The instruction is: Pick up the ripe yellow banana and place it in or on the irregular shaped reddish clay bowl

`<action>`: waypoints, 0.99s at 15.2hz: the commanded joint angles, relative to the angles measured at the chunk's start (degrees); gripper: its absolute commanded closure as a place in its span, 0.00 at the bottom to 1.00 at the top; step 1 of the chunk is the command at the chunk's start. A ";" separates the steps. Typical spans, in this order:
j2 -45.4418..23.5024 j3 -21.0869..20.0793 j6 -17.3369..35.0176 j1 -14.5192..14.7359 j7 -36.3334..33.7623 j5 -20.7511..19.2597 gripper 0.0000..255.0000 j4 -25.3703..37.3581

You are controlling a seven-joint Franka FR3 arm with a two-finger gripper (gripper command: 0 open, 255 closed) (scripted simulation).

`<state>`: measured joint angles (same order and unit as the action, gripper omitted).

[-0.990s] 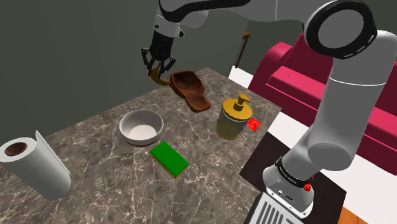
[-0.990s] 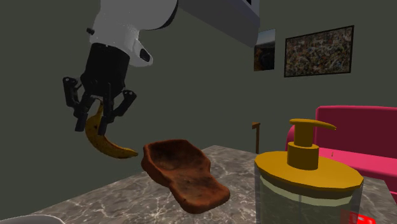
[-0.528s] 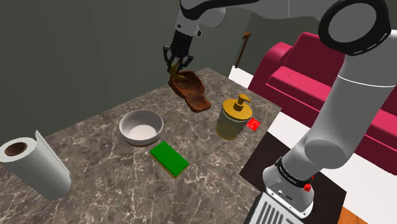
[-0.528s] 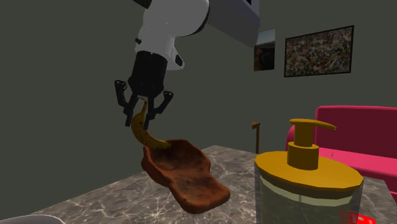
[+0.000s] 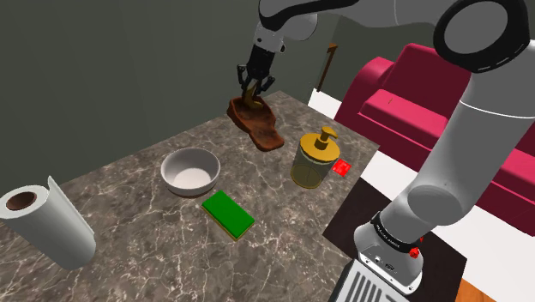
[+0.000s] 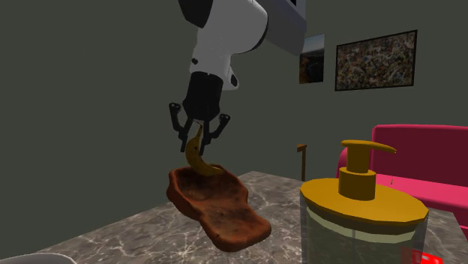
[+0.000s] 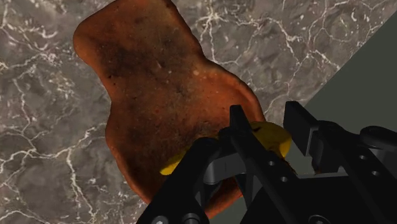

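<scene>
A yellow banana (image 6: pixel 199 159) with brown spots hangs from my gripper (image 6: pixel 197 139), which is shut on its upper end. Its lower tip sits just above the far, wider end of the reddish-brown irregular bowl (image 6: pixel 217 206). In the shoulder view the gripper (image 5: pixel 254 83) holds the banana (image 5: pixel 250 97) over the back end of the bowl (image 5: pixel 259 126), near the table's far corner. In the wrist view the banana (image 7: pixel 271 137) is clasped between the black fingers (image 7: pixel 240 130), with the bowl (image 7: pixel 153 83) below.
On the marble table (image 5: pixel 129 180) stand a white round bowl (image 5: pixel 190 171), a green sponge (image 5: pixel 229 214), a yellow soap dispenser (image 5: pixel 315 158) with a small red item (image 5: pixel 342 166) beside it, and a paper towel roll (image 5: pixel 43 225). A red sofa (image 5: pixel 480 129) stands beyond the table.
The gripper has carried the banana toward the shoulder view's right, from beside the bowl to over its far end, staying shut on it.
</scene>
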<state>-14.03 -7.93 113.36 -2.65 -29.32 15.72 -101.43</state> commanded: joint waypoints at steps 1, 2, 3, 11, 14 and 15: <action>-0.41 0.01 1.45 -0.02 0.50 0.12 1.00 -1.10; -0.66 0.00 2.12 0.00 0.67 0.17 1.00 -1.53; -0.93 -0.01 2.78 0.01 0.84 0.22 1.00 -1.95; -2.94 -0.08 7.13 0.14 1.97 0.56 1.00 -4.41; -2.94 -0.09 7.13 0.14 1.97 0.56 1.00 -4.41; -2.94 -0.09 7.13 0.13 1.97 0.56 1.00 -4.41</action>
<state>-16.95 -8.04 120.46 -2.49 -27.36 16.30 -105.81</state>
